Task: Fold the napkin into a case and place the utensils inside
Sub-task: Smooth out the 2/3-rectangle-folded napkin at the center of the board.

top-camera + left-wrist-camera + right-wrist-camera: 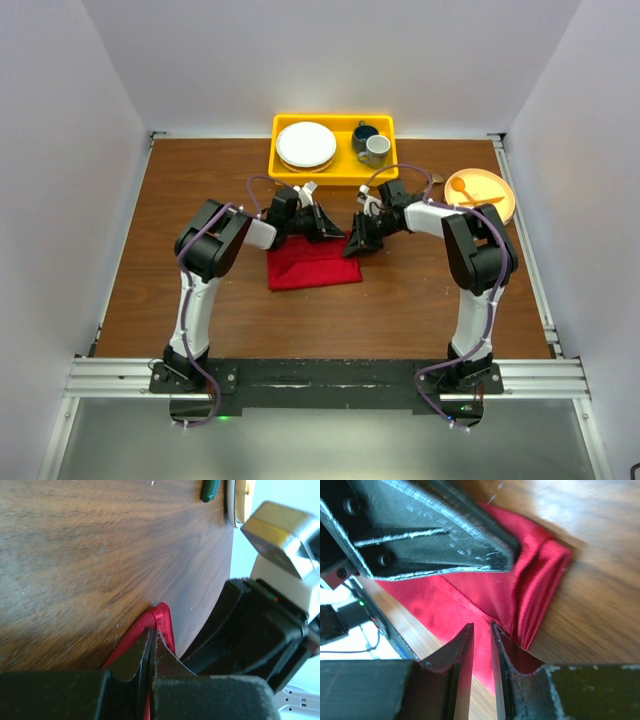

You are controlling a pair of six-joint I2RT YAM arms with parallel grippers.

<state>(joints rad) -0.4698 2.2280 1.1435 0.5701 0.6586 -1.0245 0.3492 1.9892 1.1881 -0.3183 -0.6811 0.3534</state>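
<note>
Where it lies folded on the surface (200, 190), the napkin (312, 266) runs lengthwise left to right. The left end effector (151, 632) pinches its far edge; the right end effector (481, 627) stands narrowly parted at its right end.

The napkin (530, 580) was soft red cloth with a faint satin sheen and a finely ribbed hem. The table (100, 555) was dark wood grain, smooth and lightly glossy. The right gripper (481, 626) had matt black fingers (457, 655), scuffed and scratched pale. At the top view's upper middle, the yellow tray (345, 179) looked like smooth plastic, and its white plate (306, 145) was glossy.
</note>
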